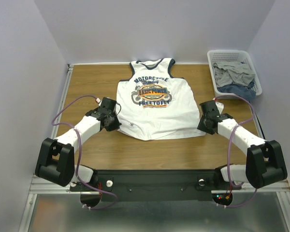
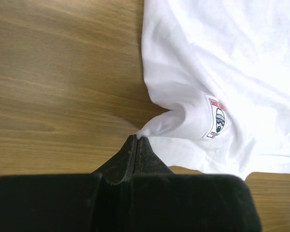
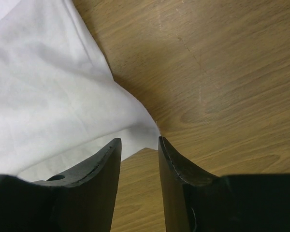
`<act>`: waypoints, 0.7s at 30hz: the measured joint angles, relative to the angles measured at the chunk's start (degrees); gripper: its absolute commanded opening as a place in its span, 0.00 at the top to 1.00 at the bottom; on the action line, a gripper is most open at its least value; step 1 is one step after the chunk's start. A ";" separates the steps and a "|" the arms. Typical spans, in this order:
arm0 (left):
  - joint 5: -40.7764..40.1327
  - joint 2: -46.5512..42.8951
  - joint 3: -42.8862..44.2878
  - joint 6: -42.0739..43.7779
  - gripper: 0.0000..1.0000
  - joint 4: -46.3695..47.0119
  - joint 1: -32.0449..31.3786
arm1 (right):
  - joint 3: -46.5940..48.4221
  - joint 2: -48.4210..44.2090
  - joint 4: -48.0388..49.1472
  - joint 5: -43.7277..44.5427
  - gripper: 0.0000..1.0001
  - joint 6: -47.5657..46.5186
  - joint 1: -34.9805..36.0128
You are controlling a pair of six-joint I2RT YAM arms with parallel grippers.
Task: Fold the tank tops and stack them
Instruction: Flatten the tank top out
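A white tank top (image 1: 154, 108) with navy trim and a "MOTORCYCLE" chest print lies flat, face up, on the wooden table, neck at the far side. My left gripper (image 1: 115, 123) is shut on a pinch of cloth at its bottom left corner; in the left wrist view the jaws (image 2: 137, 139) hold a small peak of white fabric (image 2: 193, 96). My right gripper (image 1: 203, 124) is open at the bottom right corner; in the right wrist view its jaws (image 3: 139, 141) straddle the tip of the white hem (image 3: 63, 106) without closing on it.
A white plastic basket (image 1: 259, 83) at the back right holds several more crumpled grey and blue garments (image 1: 234, 75). White walls enclose the table on three sides. Bare wood (image 1: 87, 82) lies left of the shirt and in front of it.
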 measured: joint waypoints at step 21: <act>5.66 -1.84 -1.29 1.11 1.00 3.34 4.28 | 0.00 3.67 -0.22 -0.59 0.56 2.40 -0.24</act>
